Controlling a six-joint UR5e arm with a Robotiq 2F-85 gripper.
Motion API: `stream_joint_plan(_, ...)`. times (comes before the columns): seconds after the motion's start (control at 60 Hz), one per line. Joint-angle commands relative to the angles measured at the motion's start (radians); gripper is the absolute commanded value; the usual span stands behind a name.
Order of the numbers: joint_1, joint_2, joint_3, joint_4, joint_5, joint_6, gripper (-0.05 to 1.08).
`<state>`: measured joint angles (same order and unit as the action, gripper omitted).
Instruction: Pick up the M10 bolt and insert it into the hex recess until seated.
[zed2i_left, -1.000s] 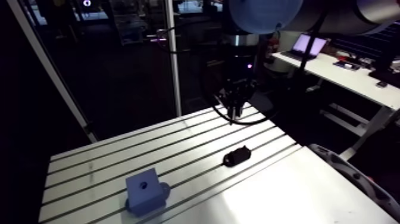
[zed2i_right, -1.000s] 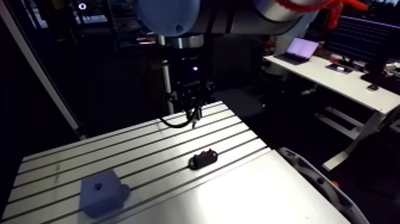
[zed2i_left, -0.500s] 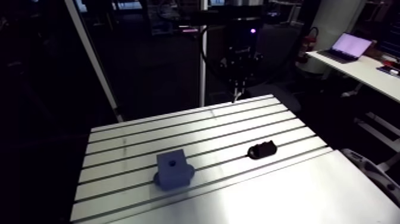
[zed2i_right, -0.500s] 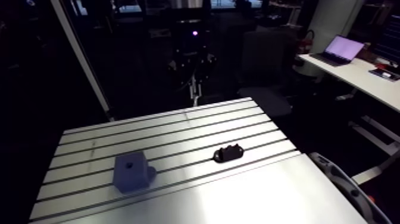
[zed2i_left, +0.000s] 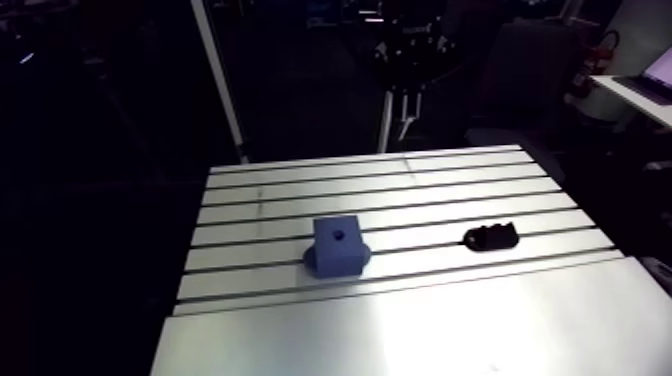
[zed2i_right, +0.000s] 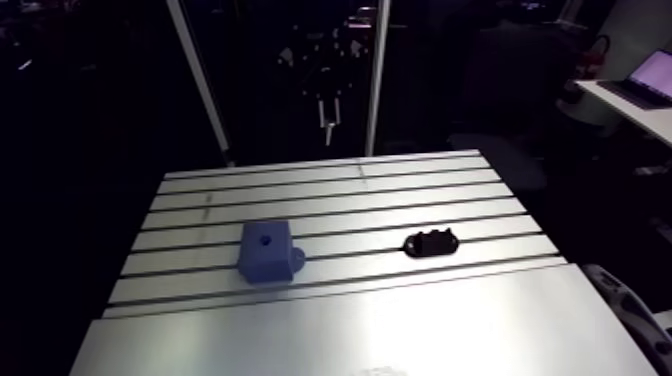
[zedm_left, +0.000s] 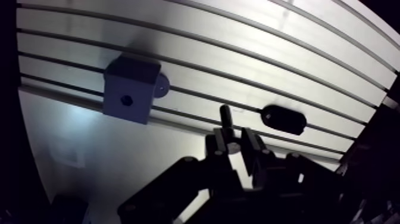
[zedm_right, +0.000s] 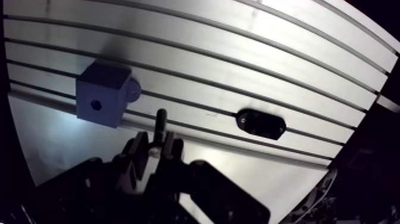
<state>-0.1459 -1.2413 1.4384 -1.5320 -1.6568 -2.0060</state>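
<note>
The black two-fingered gripper (zedm_right: 156, 145) was clamped on the dark M10 bolt (zedm_right: 159, 121), which stuck out ahead of its fingertips. In the arm view it hung at upper centre, and the blue plastic block (zed2i_left: 338, 247) sat mid-frame on the slotted aluminium table (zed2i_left: 400, 310). The bolt probably needed squaring over the block's small hex recess (zed2i_left: 339, 234) (a black oval part (zed2i_left: 490, 237) lay well apart) before a slow descent.

Slotted table (zed2i_left: 450, 190), black oblong part (zed2i_left: 490, 237) lying on it

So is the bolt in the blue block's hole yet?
No, out. The bolt is pinched in the gripper, apart from the blue block, whose hole shows empty.
</note>
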Motion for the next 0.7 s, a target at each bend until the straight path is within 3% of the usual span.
stream_joint_plan(0.017, 0.196, 0.037, -0.085, 0.14, -0.015, 0.022, 1.08)
stream_joint_plan(0.117, 0.214, 0.032, -0.081, 0.13, -0.023, 0.02, 1.08)
stream_joint_plan(0.183, 0.236, 0.017, -0.076, 0.101, -0.041, 0.016, 1.08)
stream_joint_plan(0.317, 0.253, 0.012, -0.052, 0.043, -0.048, -0.011, 1.08)
stream_joint_plan(0.7, 0.259, 0.0, -0.034, -0.018, -0.046, 0.008, 1.08)
